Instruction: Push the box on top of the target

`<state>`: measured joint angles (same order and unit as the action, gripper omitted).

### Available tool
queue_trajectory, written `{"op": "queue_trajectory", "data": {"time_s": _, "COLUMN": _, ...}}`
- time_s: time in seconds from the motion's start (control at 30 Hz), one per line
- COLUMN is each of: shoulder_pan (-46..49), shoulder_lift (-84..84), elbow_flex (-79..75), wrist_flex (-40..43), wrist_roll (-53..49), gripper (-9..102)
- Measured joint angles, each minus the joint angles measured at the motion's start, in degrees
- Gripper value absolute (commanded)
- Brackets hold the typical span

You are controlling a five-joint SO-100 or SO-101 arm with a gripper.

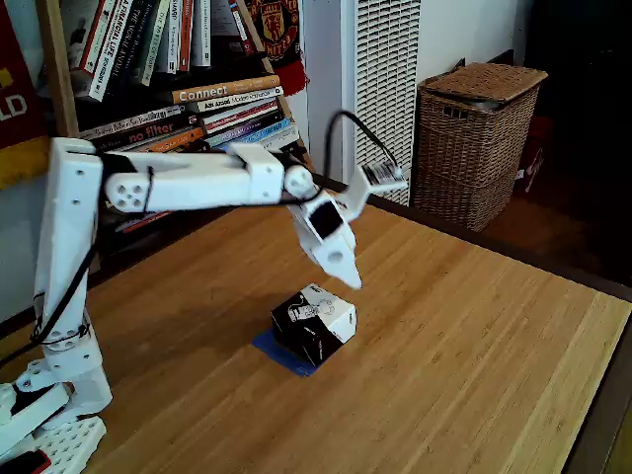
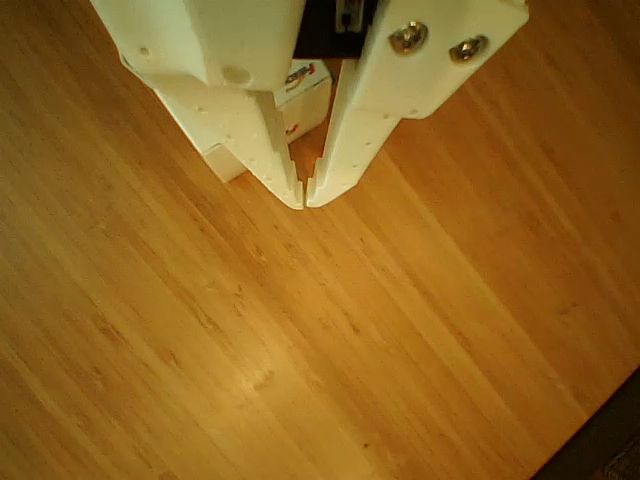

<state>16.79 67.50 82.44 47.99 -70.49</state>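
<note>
Across the lower two thirds of the fixed view: wooden table (image 1: 474, 355), light bamboo-like grain, dark edge running along the right side; the same surface appears in the other view (image 2: 300, 350).

Upper left of the fixed view: bookshelf (image 1: 188, 69), books stacked flat and standing, spines mixed in colour.

Upper right of the fixed view: wicker basket (image 1: 476, 138), lidded, standing on the floor beyond the table's far edge.

Left to centre of the fixed view: white arm (image 1: 188, 183), base at lower left corner, upper link stretched level toward frame centre, black cable looping over the wrist.

Centre of the fixed view: gripper (image 1: 348, 276), white, pointing down and to the right, tip hanging low beside the box and apart from it. Top centre of the other view: same gripper (image 2: 304, 197), fingers (image 2: 345, 150) pressed together at the tips, nothing between them.

Centre, slightly below, of the fixed view: box (image 1: 314, 323), black and white carton with small printed graphics, resting on the table over the target. In the other view a white corner of it (image 2: 300, 100) shows behind the fingers.

Beneath the box, fixed view: target (image 1: 280, 351), blue tape, its lower left part showing past the box's base.
</note>
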Motion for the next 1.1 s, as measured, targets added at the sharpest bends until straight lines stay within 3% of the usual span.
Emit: {"op": "queue_trajectory", "data": {"time_s": 1.1, "shoulder_pan": 2.81, "shoulder_lift": -0.35, "elbow_flex": 1.58, "wrist_flex": 0.88, "wrist_roll": -3.69, "gripper": 0}}
